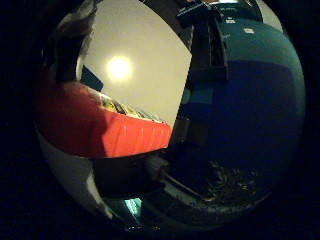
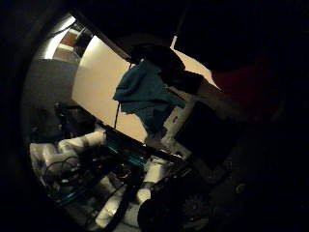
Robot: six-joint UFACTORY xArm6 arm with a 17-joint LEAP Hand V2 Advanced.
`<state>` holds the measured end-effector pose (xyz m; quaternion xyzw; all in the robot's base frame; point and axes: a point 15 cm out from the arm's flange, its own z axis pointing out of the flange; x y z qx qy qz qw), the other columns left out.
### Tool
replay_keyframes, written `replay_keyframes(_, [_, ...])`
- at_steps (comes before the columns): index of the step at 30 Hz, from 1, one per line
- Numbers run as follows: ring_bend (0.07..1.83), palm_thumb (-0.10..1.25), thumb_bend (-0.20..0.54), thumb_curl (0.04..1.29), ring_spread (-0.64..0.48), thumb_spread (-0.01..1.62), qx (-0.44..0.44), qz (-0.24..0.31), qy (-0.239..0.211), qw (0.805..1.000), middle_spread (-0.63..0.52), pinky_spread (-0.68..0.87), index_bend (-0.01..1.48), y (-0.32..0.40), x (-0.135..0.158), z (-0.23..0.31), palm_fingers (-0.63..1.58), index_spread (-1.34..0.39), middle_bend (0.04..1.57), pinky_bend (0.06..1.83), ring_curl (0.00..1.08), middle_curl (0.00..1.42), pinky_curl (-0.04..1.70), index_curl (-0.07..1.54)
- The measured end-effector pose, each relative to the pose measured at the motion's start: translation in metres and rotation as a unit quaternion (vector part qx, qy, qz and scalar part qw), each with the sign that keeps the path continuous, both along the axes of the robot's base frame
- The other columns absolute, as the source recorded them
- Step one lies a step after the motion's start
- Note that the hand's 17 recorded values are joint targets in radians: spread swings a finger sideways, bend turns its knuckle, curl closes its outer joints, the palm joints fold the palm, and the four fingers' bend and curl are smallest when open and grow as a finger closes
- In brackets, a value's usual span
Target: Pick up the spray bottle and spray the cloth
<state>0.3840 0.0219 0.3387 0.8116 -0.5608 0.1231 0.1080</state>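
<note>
Against the palm: spray bottle (image 1: 115,132), red part, filled the view.
Hand (image 2: 193,203): fingers curled round the bottle.
On the pale table (image 2: 96,82): teal cloth (image 2: 145,94), crumpled.

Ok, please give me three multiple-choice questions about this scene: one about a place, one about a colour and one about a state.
1. Where does the cloth lie?
A. on the light table
B. in a basket
C. in a drawer

2. Which colour is the ribbed part of the spray bottle?
A. green
B. red
C. yellow

3. In what state is the cloth?
A. neatly rolled
B. stretched flat
C. crumpled

Answers: 1 A, the thumb side view shows it on the pale tabletop. 2 B, the ribbed part filling the little finger side view is red. 3 C, it shows bunched folds and uneven edges.
</note>
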Motion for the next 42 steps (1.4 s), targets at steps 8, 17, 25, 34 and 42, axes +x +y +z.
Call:
replay_keyframes(8, [1.34,1.03,-0.013,0.43,-0.24,1.14,-0.020,0.019,0.035,0.999,-0.15,-0.21,1.12,0.052,-0.006,-0.037,1.09,-0.24,1.36,1.11,0.86,0.87,1.19,0.97])
replay_keyframes(17, [1.34,1.02,-0.013,0.43,-0.24,1.15,-0.026,0.025,0.047,0.998,-0.15,-0.21,1.12,0.066,-0.007,-0.050,1.09,-0.24,1.36,1.11,0.86,0.87,1.20,0.97])
replay_keyframes(25, [1.34,1.03,-0.013,0.42,-0.24,1.14,-0.013,0.026,0.041,0.999,-0.15,-0.21,1.11,0.070,-0.010,-0.042,1.10,-0.24,1.35,1.11,0.86,0.88,1.20,0.97])
replay_keyframes(34, [1.34,1.03,-0.013,0.42,-0.24,1.14,0.084,0.016,0.019,0.996,-0.15,-0.21,1.11,0.107,-0.019,-0.010,1.10,-0.24,1.35,1.11,0.86,0.88,1.20,0.97])
replay_keyframes(42, [1.34,1.04,-0.012,0.42,-0.24,1.14,0.242,0.011,-0.012,0.970,-0.15,-0.21,1.11,0.180,-0.010,0.048,1.10,-0.24,1.35,1.11,0.86,0.88,1.20,0.97])
